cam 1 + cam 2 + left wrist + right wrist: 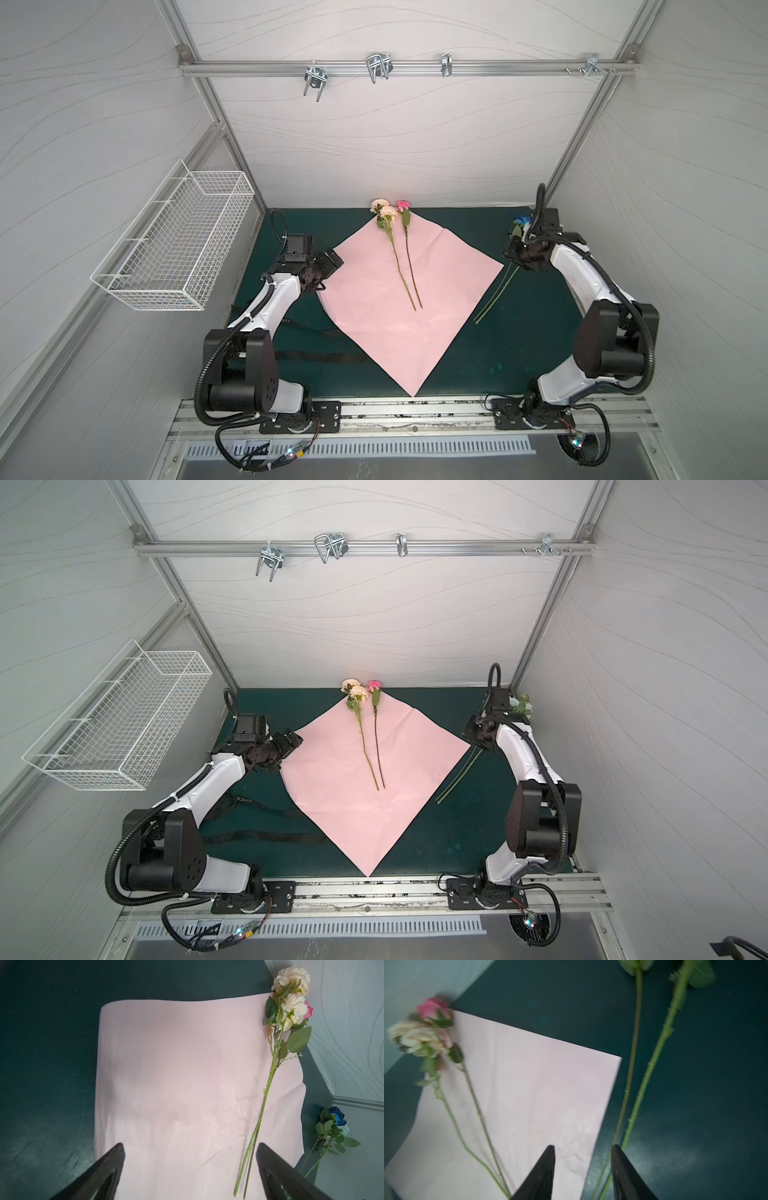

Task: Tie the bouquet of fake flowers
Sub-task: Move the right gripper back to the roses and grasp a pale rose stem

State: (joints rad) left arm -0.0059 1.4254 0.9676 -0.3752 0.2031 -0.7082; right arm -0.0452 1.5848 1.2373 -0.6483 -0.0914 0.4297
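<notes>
Mat (519, 353) in dark green is covered at its middle by a pink paper sheet (399, 324) laid as a diamond. The left gripper (190, 1145) is held wide open and empty over the sheet's left corner. The right gripper (583, 1147) is seen with jaws parted, nothing clamped. The bouquet of fake flowers (388, 211) is split. The peach and pink roses (359, 692) lie on the sheet. The blue and pale roses (337, 1114) lie on the mat just right of it, and their stems (651, 1064) pass lengthwise between the right jaws, so the right arm is judged nearer.
</notes>
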